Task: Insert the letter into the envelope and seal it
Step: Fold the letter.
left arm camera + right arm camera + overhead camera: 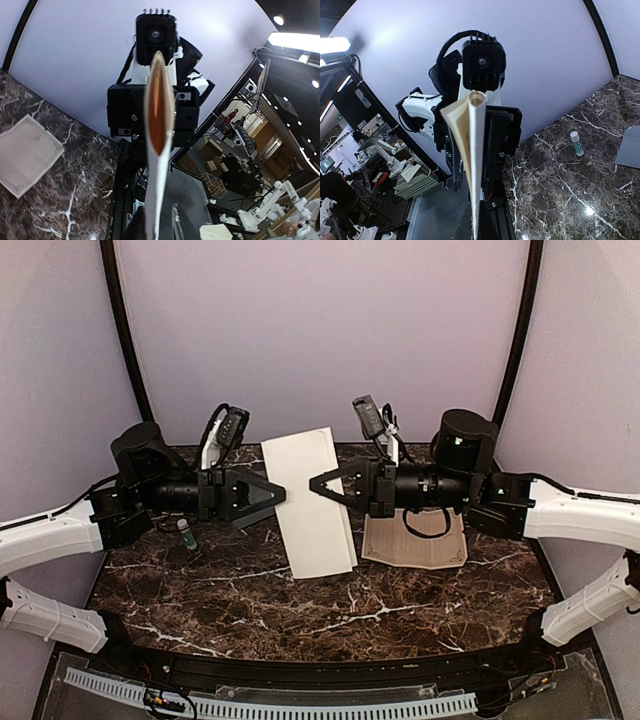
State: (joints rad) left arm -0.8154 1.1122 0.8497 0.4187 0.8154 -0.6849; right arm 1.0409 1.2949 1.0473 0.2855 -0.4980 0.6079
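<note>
I see the envelope edge-on up the middle of my feed, its two pale layers bowed apart around an orange-brown hollow. Behind it sits the other arm's wrist camera (lens facing me). The letter lies flat on the marble table, off left, well apart.
</note>
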